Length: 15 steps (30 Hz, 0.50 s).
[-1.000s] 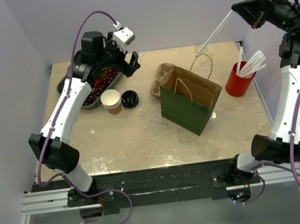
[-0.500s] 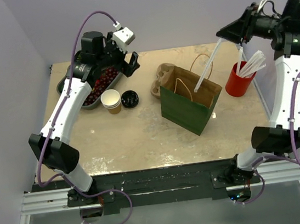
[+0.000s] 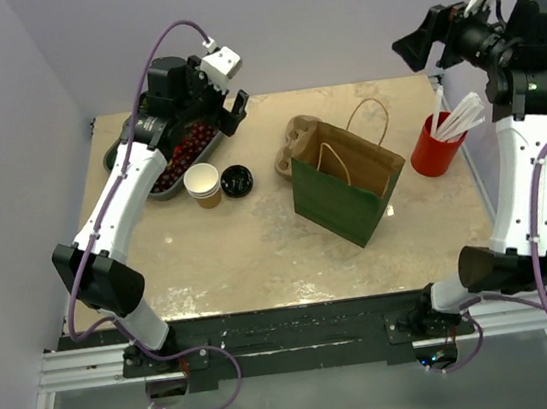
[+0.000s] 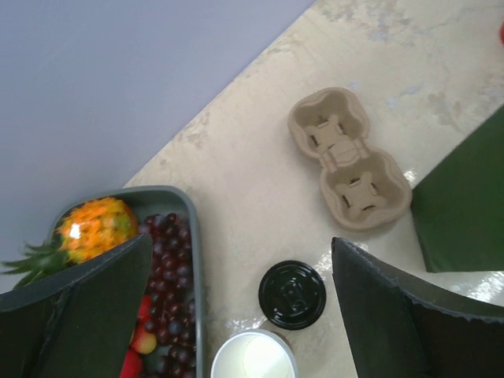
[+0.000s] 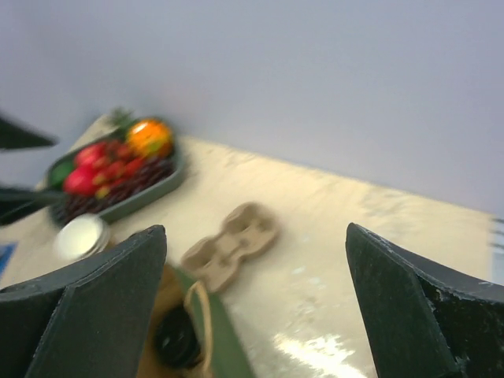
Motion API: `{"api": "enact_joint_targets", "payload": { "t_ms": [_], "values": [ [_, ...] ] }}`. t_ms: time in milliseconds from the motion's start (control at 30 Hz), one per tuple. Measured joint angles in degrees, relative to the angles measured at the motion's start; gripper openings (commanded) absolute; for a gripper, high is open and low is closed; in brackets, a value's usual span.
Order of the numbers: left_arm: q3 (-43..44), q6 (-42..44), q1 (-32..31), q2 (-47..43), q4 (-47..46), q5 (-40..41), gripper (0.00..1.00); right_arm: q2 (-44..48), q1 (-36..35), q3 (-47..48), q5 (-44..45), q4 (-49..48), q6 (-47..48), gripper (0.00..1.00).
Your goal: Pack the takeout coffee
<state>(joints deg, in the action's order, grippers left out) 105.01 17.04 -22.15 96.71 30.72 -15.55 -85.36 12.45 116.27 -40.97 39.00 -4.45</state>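
A lidless paper cup (image 3: pixel 202 185) and a loose black lid (image 3: pixel 236 180) are set side by side on the bench (image 3: pixel 240 259), left of the green bag (image 3: pixel 339 201). The left fingers (image 4: pixel 87 315) are spread wide above the far-left bench. The right fingers (image 5: pixel 94 307) are spread wide, high at far right.

Pale lavender walls (image 3: pixel 329 16) are enclosing a beige, mottled table (image 3: pixel 240 259) at back and both sides. Soft light is glinting off its near edge. A black bar (image 3: pixel 300 327) is running along that edge, grey floor (image 3: pixel 310 401) showing below.
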Motion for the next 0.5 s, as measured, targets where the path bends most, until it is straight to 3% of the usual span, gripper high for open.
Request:
{"api": "enact_joint_targets", "payload": {
  "t_ms": [133, 267, 500],
  "values": [
    [0.0, -1.4, 1.2, -0.4, -1.2, 5.7, 1.0, 0.3, -0.1, 2.1, 14.0, -3.2, -0.5, 0.99],
    [0.9, -4.6, 6.3, -1.0, -3.9, 9.8, 1.0, -3.0, 0.0, 5.2, 26.7, -3.5, 0.4, 0.99],
    [3.5, -8.9, 15.4, -1.4, -7.7, 14.3, 1.0, -1.5, -0.1, -1.9, 36.5, -3.1, 4.8, 0.99]
  ]
}}
